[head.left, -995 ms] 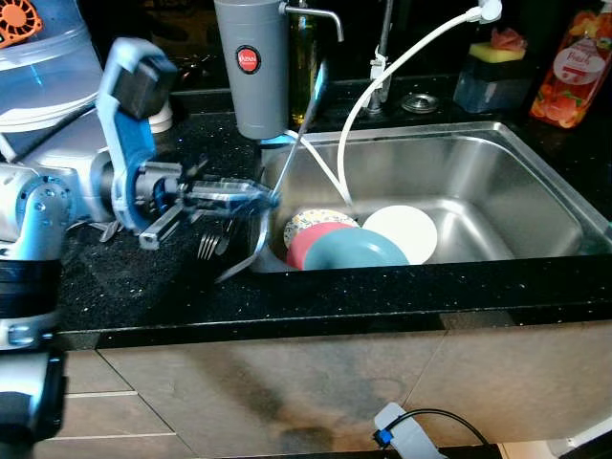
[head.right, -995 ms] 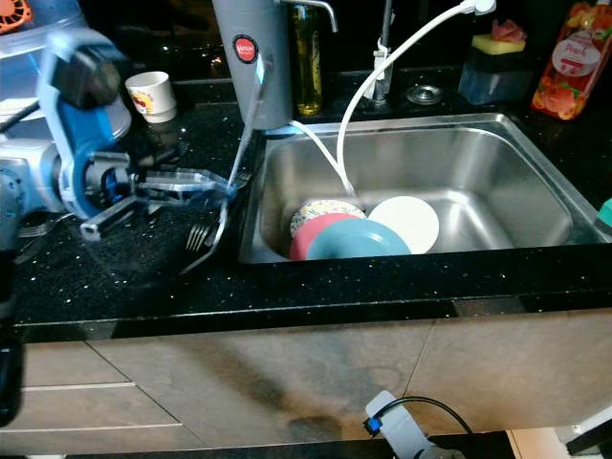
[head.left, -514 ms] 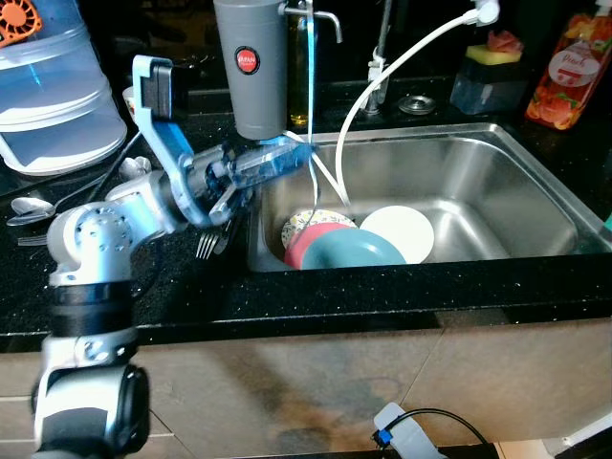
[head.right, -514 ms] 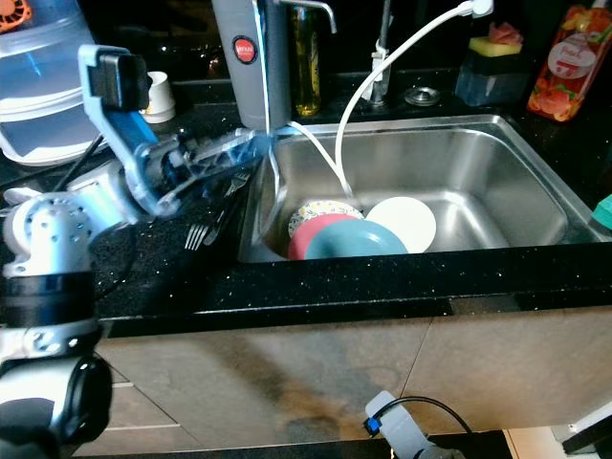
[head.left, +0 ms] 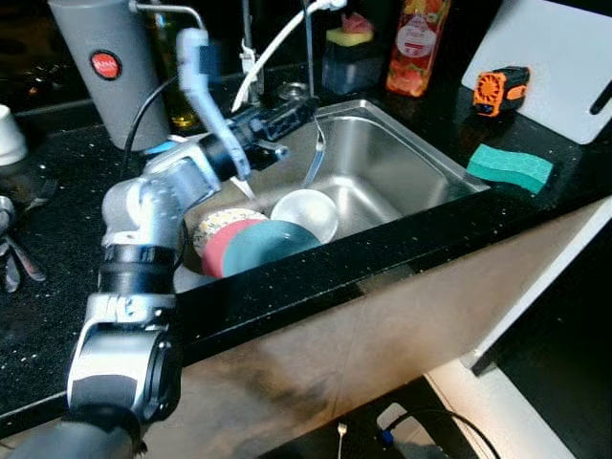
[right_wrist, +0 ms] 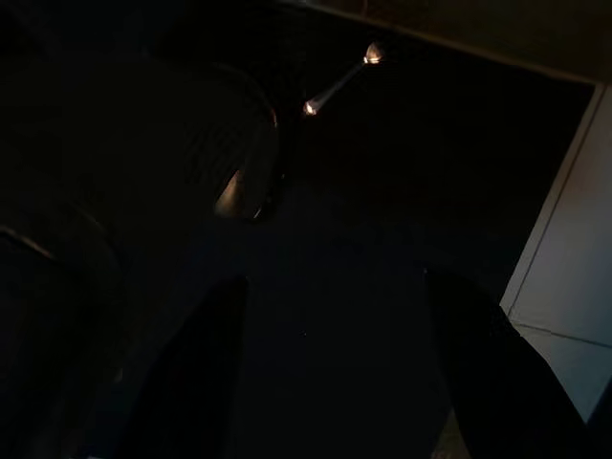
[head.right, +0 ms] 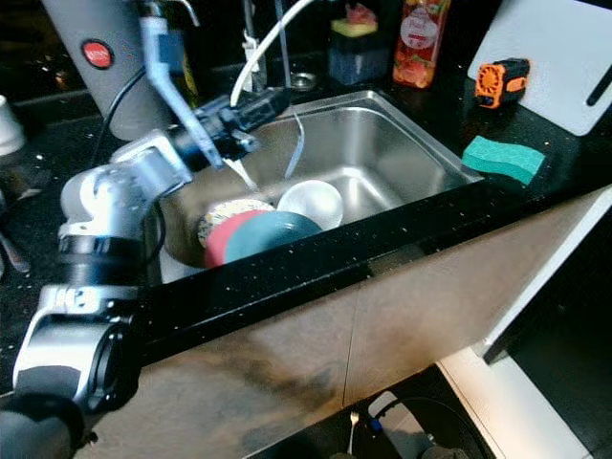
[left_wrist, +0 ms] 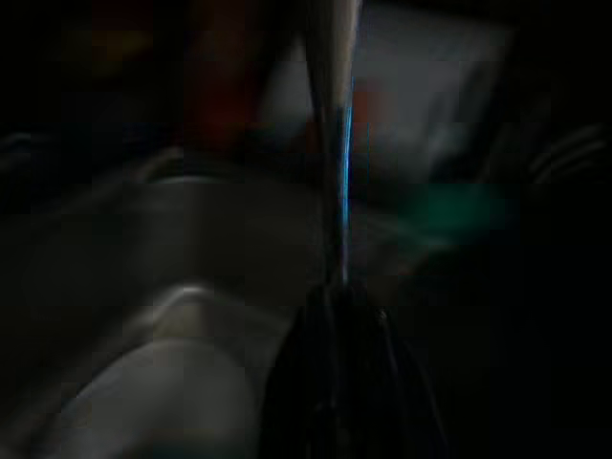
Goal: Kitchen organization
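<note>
My left gripper (head.left: 298, 115) reaches out over the steel sink (head.left: 402, 158), shut on a long metal utensil (head.left: 314, 153) that hangs down into the basin. In the left wrist view the black fingers (left_wrist: 344, 382) clamp the utensil's handle (left_wrist: 335, 143) above the steel. Below, at the sink's near left, lie a patterned bowl (head.left: 218, 225), a pink plate (head.left: 222, 256), a teal plate (head.left: 268, 244) and a white bowl (head.left: 304, 212). The right wrist view is dark; my right gripper (right_wrist: 335, 382) hangs over the floor with its fingers (right_wrist: 191, 382) apart and nothing between them.
A grey flask (head.left: 105, 67) stands behind the sink's left corner, with a white hose (head.left: 273, 48) looping from the tap. A green sponge (head.left: 510, 167), an orange tape measure (head.left: 502, 88) and a white board (head.left: 555, 57) lie to the right. Loose cutlery (head.left: 14, 258) lies far left.
The camera has swung to the right. My left arm has carried the utensil from the counter's edge out over the sink, stretching further forward.
</note>
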Robot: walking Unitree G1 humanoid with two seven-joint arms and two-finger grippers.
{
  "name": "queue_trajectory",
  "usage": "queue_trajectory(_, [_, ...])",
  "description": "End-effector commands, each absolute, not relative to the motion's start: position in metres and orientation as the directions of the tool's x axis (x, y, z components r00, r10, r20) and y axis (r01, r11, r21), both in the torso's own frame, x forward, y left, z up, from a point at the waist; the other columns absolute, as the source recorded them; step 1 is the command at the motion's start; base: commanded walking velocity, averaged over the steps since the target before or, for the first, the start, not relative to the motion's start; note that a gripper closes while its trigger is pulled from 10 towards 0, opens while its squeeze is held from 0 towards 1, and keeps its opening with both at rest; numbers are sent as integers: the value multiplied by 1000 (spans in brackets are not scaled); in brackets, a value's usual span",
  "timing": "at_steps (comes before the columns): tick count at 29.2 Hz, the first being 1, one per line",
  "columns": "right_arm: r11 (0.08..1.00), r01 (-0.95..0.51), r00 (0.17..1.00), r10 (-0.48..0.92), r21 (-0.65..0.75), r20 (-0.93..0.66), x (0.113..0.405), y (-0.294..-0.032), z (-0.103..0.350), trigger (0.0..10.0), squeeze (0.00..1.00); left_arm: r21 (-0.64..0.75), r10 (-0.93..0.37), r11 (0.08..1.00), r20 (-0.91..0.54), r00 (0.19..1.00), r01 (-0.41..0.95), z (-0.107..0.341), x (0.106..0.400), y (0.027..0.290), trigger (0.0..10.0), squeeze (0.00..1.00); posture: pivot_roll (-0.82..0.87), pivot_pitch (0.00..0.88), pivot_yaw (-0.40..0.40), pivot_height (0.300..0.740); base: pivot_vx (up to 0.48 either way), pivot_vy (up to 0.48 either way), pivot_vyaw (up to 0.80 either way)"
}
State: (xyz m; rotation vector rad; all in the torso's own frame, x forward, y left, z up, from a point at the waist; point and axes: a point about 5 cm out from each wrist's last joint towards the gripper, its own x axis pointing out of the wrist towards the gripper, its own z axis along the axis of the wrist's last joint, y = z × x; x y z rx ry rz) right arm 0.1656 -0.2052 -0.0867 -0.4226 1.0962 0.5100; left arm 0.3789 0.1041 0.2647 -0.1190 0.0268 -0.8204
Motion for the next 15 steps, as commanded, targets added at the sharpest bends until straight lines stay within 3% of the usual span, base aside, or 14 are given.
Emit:
queue_trajectory(1, [801, -593, 372, 186, -79, -909, 168, -202, -86, 10000, 0, 7, -667, 743, -66, 742, 669, 256, 385, 110, 10000, 0, 15, 0, 41, 740, 0, 0, 0])
queue_trajectory(5, [802, -593, 375, 188, -79, -908, 169, -201, -86, 10000, 0, 301, -575, 748, -149, 804, 591, 244, 396, 113, 10000, 0, 15, 0, 45, 740, 0, 0, 0])
queue_trajectory(6, [802, -593, 375, 188, -79, -908, 169, -201, -86, 10000, 0, 301, -575, 748, -149, 804, 591, 244, 396, 113, 10000, 0, 15, 0, 45, 740, 0, 0, 0])
queue_trajectory(9, [801, -593, 376, 189, -79, -907, 169, -201, -86, 10000, 0, 481, -550, 664, -205, 810, 572, 231, 400, 108, 10000, 0, 12, 0, 46, 740, 0, 0, 0])
queue_trajectory(15, [803, -591, 379, 188, -80, -906, 169, -201, -86, 10000, 0, 495, -622, 598, -209, 755, 630, 219, 398, 91, 10000, 0, 7, 0, 50, 740, 0, 0, 0])
